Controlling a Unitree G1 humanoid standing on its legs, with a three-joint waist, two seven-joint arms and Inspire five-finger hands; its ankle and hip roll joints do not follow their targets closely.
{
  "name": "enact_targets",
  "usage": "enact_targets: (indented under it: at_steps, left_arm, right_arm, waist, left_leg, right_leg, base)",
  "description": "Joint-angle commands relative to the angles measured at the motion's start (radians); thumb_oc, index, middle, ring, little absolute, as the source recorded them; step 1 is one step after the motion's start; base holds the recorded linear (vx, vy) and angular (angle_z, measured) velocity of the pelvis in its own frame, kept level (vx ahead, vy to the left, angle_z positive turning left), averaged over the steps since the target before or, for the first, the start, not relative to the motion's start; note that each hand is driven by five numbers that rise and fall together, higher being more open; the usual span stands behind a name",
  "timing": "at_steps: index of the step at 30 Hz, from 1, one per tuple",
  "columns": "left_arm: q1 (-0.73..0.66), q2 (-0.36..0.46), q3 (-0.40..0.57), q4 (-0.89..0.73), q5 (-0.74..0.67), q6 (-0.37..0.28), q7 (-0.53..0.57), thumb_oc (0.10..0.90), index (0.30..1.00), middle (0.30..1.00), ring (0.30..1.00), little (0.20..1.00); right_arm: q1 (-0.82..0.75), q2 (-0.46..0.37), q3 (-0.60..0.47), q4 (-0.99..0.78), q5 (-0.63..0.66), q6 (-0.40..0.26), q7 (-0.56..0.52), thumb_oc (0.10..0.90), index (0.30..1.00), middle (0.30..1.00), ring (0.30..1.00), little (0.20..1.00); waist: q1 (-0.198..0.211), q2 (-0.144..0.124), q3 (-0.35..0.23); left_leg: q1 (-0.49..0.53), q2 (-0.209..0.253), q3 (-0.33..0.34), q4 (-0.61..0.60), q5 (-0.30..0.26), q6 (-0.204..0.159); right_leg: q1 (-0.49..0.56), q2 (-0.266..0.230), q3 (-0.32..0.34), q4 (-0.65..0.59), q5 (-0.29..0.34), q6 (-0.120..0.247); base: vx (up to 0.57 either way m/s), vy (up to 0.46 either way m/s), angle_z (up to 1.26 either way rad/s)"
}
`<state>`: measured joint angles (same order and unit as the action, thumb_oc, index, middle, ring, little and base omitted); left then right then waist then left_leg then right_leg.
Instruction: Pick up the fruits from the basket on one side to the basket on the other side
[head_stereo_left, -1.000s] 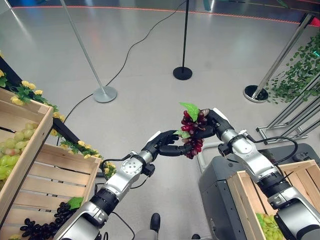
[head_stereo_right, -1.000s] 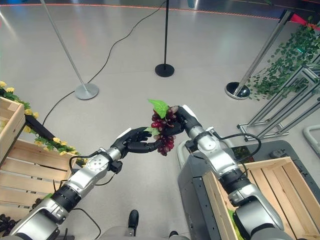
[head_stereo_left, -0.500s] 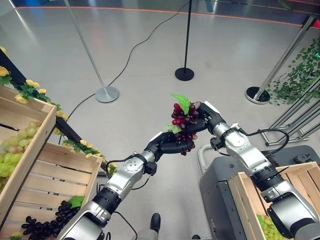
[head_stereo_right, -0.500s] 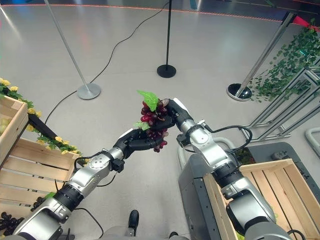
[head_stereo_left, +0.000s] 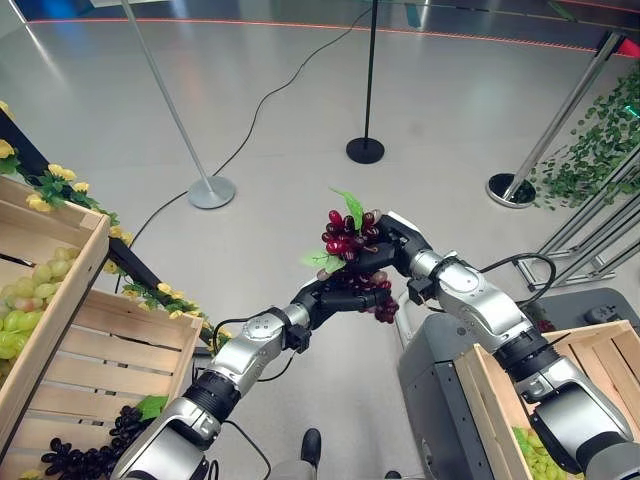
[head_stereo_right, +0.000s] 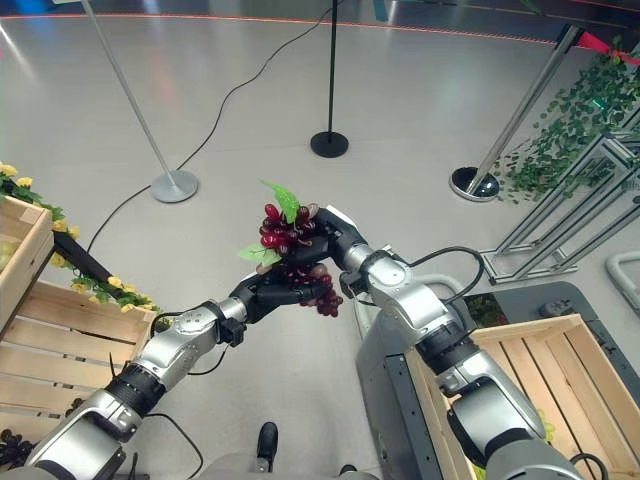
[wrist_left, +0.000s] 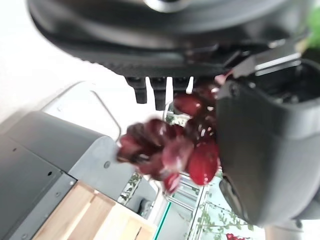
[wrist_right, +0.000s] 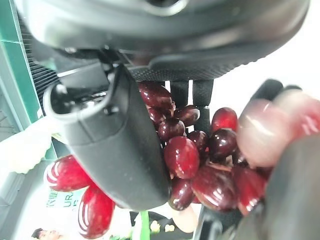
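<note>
Hanging from the right hand's curled fingers (wrist_right: 125, 145); grapes (head_stereo_left: 352, 255)

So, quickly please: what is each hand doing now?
Left hand: open beneath the red grape bunch.
Right hand: shut on the same bunch.

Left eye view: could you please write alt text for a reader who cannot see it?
The right hand holds one bunch of red grapes in mid-air over the floor, the left hand open beneath. Wooden crates with green and dark grapes stand at left.
</note>
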<state>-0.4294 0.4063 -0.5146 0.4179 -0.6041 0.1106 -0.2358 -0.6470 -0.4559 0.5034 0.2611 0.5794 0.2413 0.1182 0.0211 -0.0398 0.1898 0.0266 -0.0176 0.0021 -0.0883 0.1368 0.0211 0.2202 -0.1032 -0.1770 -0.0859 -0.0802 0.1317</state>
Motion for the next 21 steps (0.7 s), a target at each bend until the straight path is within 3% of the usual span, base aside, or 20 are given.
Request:
enact_targets:
  at_steps: [1, 7, 8, 9, 17, 18, 19, 21]
  left_arm:
    - [-0.156, -0.106, 0.008, 0.075, -0.05, -0.172, 0.071, 0.8, 0.9, 0.9, 0.9, 0.9]
    - [-0.133, -0.132, 0.049, 0.049, -0.001, -0.284, 0.228, 0.8, 0.9, 0.9, 0.9, 0.9]
    - [-0.127, -0.132, 0.057, 0.046, 0.008, -0.319, 0.246, 0.422, 0.333, 0.333, 0.333, 0.333]
    - [-0.125, -0.132, 0.06, 0.043, 0.008, -0.32, 0.247, 0.4, 0.3, 0.3, 0.3, 0.3]
    - [-0.115, -0.136, 0.079, 0.035, 0.04, -0.325, 0.286, 0.4, 0.3, 0.3, 0.3, 0.3]
    - [-0.114, -0.136, 0.08, 0.035, 0.04, -0.325, 0.286, 0.4, 0.3, 0.3, 0.3, 0.3]
    - [-0.106, -0.139, 0.085, 0.037, 0.035, -0.316, 0.286, 0.4, 0.3, 0.3, 0.3, 0.3]
    - [-0.097, -0.141, 0.088, 0.041, 0.022, -0.312, 0.283, 0.4, 0.3, 0.3, 0.3, 0.3]
  right_arm:
    - [-0.098, 0.096, 0.004, -0.054, 0.145, -0.034, 0.079, 0.4, 0.3, 0.3, 0.3, 0.3]
    - [-0.059, 0.114, 0.003, -0.055, 0.118, -0.004, 0.099, 0.4, 0.3, 0.3, 0.3, 0.3]
    - [-0.054, 0.113, 0.0, -0.055, 0.114, -0.002, 0.095, 0.4, 0.3, 0.3, 0.3, 0.3]
    - [-0.052, 0.113, -0.001, -0.055, 0.113, -0.001, 0.094, 0.4, 0.3, 0.3, 0.3, 0.3]
    - [-0.052, 0.117, -0.022, -0.035, 0.087, 0.001, 0.048, 0.4, 0.3, 0.3, 0.3, 0.3]
    - [-0.052, 0.117, -0.022, -0.035, 0.086, 0.0, 0.048, 0.536, 0.505, 0.505, 0.505, 0.505]
    - [-0.049, 0.114, -0.028, -0.033, 0.076, 0.006, 0.037, 0.8, 0.9, 0.9, 0.9, 0.9]
    - [-0.044, 0.112, -0.031, -0.027, 0.065, 0.01, 0.03, 0.8, 0.9, 0.9, 0.9, 0.9]
  waist:
    - [0.014, -0.013, -0.176]
    - [0.019, -0.022, -0.178]
    - [0.02, -0.024, -0.177]
    - [0.02, -0.024, -0.177]
    - [0.023, -0.027, -0.176]
    - [0.023, -0.027, -0.176]
    - [0.024, -0.027, -0.177]
    - [0.025, -0.026, -0.177]
  left_leg:
    - [0.083, -0.001, 0.032, 0.001, -0.124, -0.021]
    - [0.081, 0.0, 0.026, 0.001, -0.121, -0.021]
    - [0.08, 0.001, 0.025, 0.001, -0.121, -0.022]
    - [0.08, 0.001, 0.024, 0.001, -0.12, -0.022]
    - [0.08, 0.002, 0.02, 0.001, -0.12, -0.022]
    - [0.08, 0.002, 0.02, 0.001, -0.12, -0.022]
    - [0.08, 0.002, 0.019, 0.001, -0.12, -0.022]
    - [0.081, 0.002, 0.018, 0.001, -0.12, -0.022]
  right_leg:
    - [-0.101, 0.035, 0.015, -0.001, 0.131, -0.062]
    - [-0.1, 0.036, 0.01, -0.001, 0.129, -0.064]
    - [-0.1, 0.036, 0.008, -0.001, 0.129, -0.065]
    - [-0.1, 0.037, 0.008, -0.001, 0.129, -0.065]
    - [-0.097, 0.037, 0.006, -0.001, 0.128, -0.069]
    - [-0.097, 0.037, 0.006, -0.001, 0.128, -0.069]
    - [-0.096, 0.037, 0.006, -0.001, 0.127, -0.069]
    - [-0.096, 0.036, 0.004, -0.001, 0.128, -0.068]
  base:
    - [0.0, 0.0, 0.0]
    - [0.0, 0.0, 0.0]
    - [0.0, 0.0, 0.0]
    - [0.0, 0.0, 0.0]
    - [0.0, 0.0, 0.0]
    - [0.0, 0.0, 0.0]
    - [0.0, 0.0, 0.0]
    - [0.0, 0.0, 0.0]
